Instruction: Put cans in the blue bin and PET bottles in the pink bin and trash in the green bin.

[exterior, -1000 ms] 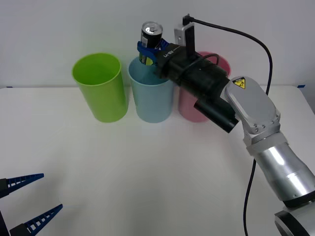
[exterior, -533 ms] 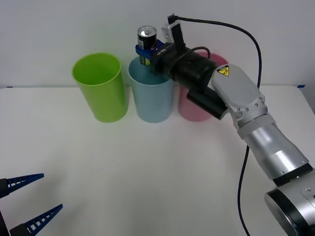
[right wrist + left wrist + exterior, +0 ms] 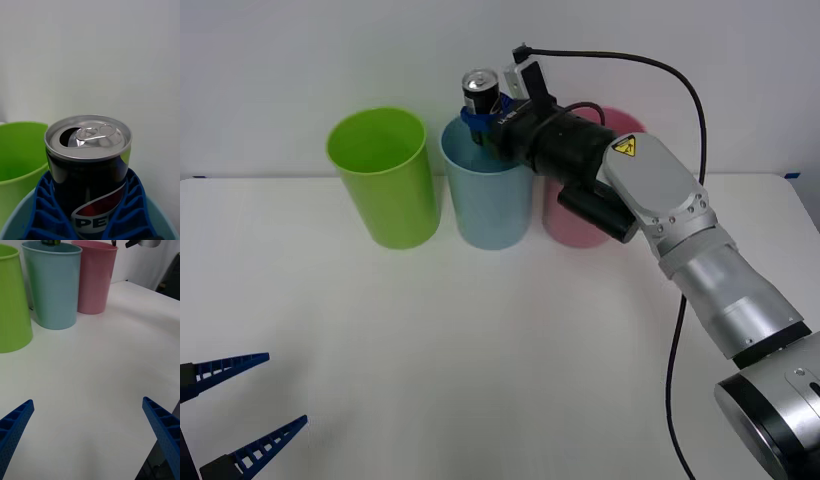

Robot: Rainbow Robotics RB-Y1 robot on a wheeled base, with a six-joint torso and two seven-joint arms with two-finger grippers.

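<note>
upright, the can (image 3: 88, 165) sits clamped in the right gripper (image 3: 88, 210) above the blue bin (image 3: 490, 200)

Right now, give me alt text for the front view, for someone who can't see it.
The right gripper holds a dark can upright over the blue bin, which stands between the green bin and the pink bin on a white table. The left gripper waits open near the front edge.

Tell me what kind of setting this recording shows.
Probably a lab sorting bench: a bare white table against a plain wall, with green bin, blue bin and pink bin in a row. The right gripper holds a can above the blue one.
</note>
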